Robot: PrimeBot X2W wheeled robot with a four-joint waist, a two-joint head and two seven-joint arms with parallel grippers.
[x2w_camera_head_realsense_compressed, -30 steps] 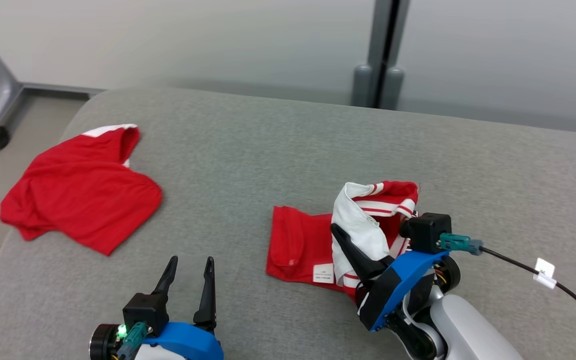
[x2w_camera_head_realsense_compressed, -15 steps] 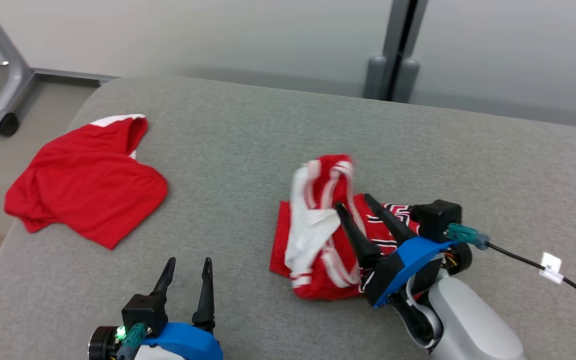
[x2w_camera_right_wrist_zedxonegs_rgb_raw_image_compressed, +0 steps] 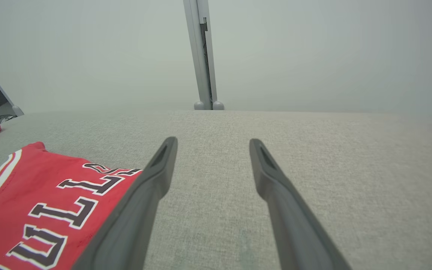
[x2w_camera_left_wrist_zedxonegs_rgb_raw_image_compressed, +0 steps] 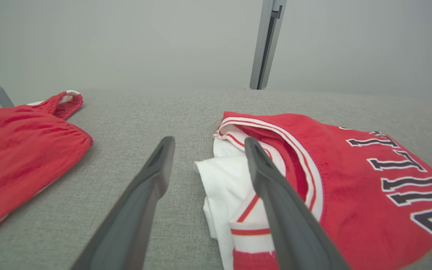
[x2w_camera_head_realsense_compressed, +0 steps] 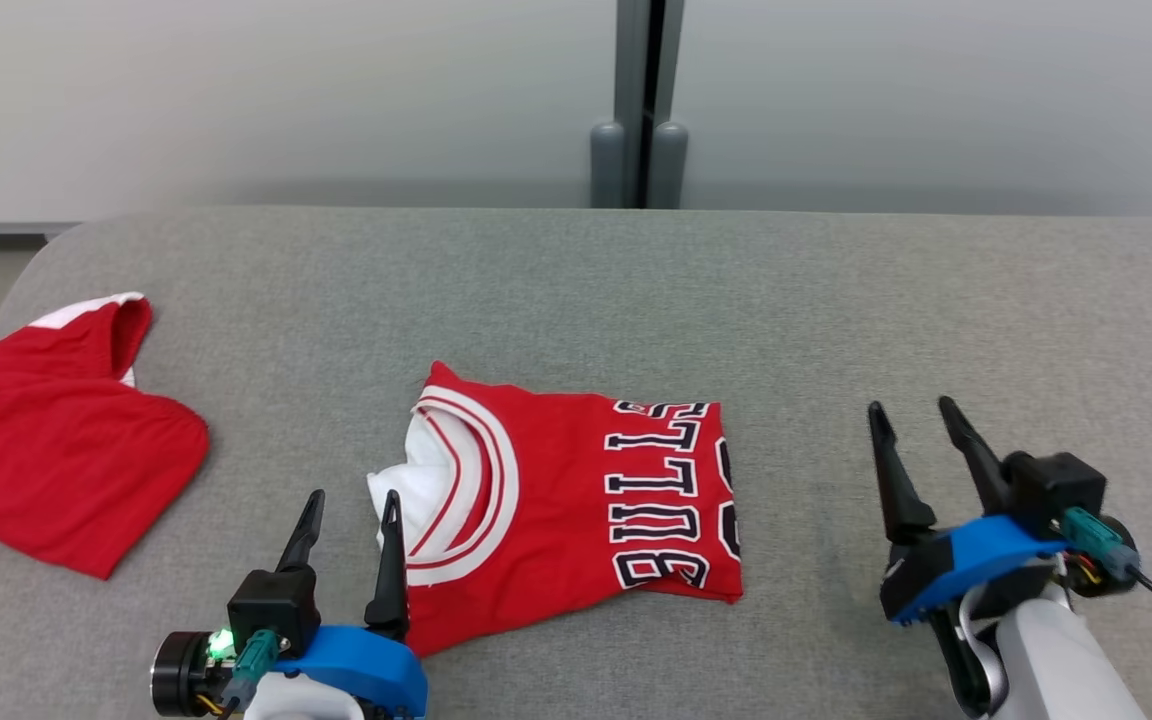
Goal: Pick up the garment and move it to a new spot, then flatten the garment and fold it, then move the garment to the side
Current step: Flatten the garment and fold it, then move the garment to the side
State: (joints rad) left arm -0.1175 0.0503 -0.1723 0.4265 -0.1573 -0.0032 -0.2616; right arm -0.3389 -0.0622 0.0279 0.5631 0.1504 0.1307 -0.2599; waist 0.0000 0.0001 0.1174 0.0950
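A red jersey (x2w_camera_head_realsense_compressed: 576, 500) with black-and-white lettering and a white-trimmed neck lies folded on the grey cushion (x2w_camera_head_realsense_compressed: 576, 290), near the front middle. In the left wrist view the jersey (x2w_camera_left_wrist_zedxonegs_rgb_raw_image_compressed: 332, 168) spreads to the right, its white lining under the right fingertip. My left gripper (x2w_camera_head_realsense_compressed: 348, 505) stands open just left of the jersey's neck edge, holding nothing. My right gripper (x2w_camera_head_realsense_compressed: 911, 412) is open to the right of the jersey, apart from it, over bare cushion. In the right wrist view the jersey (x2w_camera_right_wrist_zedxonegs_rgb_raw_image_compressed: 43, 202) shows at lower left, beside my open right gripper (x2w_camera_right_wrist_zedxonegs_rgb_raw_image_compressed: 211, 142).
A second red garment (x2w_camera_head_realsense_compressed: 46, 450) with white trim lies at the cushion's left edge, also in the left wrist view as the second red garment (x2w_camera_left_wrist_zedxonegs_rgb_raw_image_compressed: 24, 150). A grey post (x2w_camera_head_realsense_compressed: 639, 100) stands behind the cushion against the pale wall. Bare cushion stretches across the back and right.
The right gripper has let go of the jersey and drawn away to the right. The jersey now lies flat and folded, lettering up. The head camera has shifted.
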